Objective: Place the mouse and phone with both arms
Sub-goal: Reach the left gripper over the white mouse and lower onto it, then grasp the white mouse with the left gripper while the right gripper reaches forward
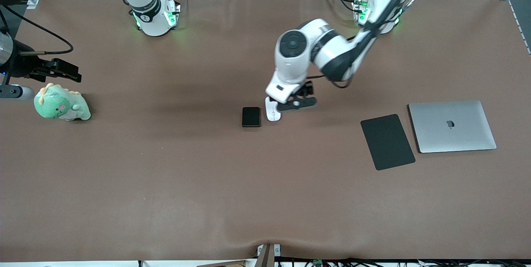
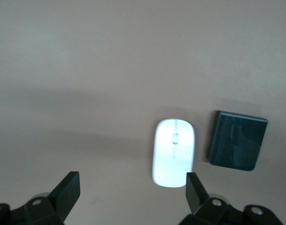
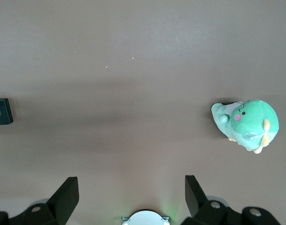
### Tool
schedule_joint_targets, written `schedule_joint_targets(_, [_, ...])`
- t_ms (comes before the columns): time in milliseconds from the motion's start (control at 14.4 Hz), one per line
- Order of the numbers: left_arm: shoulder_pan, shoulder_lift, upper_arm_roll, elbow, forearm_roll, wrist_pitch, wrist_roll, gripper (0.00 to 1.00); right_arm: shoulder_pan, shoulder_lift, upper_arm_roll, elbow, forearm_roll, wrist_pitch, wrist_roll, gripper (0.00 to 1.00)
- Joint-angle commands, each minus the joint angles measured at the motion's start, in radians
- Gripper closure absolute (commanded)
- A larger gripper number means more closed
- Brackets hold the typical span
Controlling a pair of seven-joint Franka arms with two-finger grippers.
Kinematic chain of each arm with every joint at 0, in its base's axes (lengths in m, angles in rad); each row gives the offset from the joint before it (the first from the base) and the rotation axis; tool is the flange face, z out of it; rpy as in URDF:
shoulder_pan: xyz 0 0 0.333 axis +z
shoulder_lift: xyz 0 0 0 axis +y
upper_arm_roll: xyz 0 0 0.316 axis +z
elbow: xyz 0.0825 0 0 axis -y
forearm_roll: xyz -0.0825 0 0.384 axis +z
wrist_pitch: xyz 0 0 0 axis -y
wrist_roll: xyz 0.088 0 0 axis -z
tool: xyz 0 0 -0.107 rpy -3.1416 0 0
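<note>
Two open end effectors, left (image 2: 131,188) over mouse (image 2: 173,152)

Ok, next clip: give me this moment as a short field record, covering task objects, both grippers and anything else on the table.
mouse: on table, beside phone
phone: flat on table, untouched
left gripper: open, low over table beside mouse
right gripper: open, waiting above plush dinosaur
mouse pad: toward left arm's end, beside closed laptop

Mouse (image 1: 272,112) just beside phone (image 1: 251,117), mid-table (image 1: 166,167)
</note>
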Motion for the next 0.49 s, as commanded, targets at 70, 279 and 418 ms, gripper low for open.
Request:
schedule_joint_targets(70, [-0.04,0.116,-0.001,0.02,0.084,0.119,-0.145,0.0,0.013,0.04,0.011,0.018,0.018,-0.004,-0.01,0.0])
schedule_joint_targets(279, [-0.051,0.165,-0.001,0.015,0.085,0.188,-0.17,0.0,0.043,0.07,0.012,0.018,0.029,0.008,-0.01,0.0])
schedule_joint_targets(418, [-0.05,0.189,0.001,0.015,0.116,0.225,-0.171,0.0,0.053,0.086,0.011,0.017,0.084,0.022,-0.01,0.0])
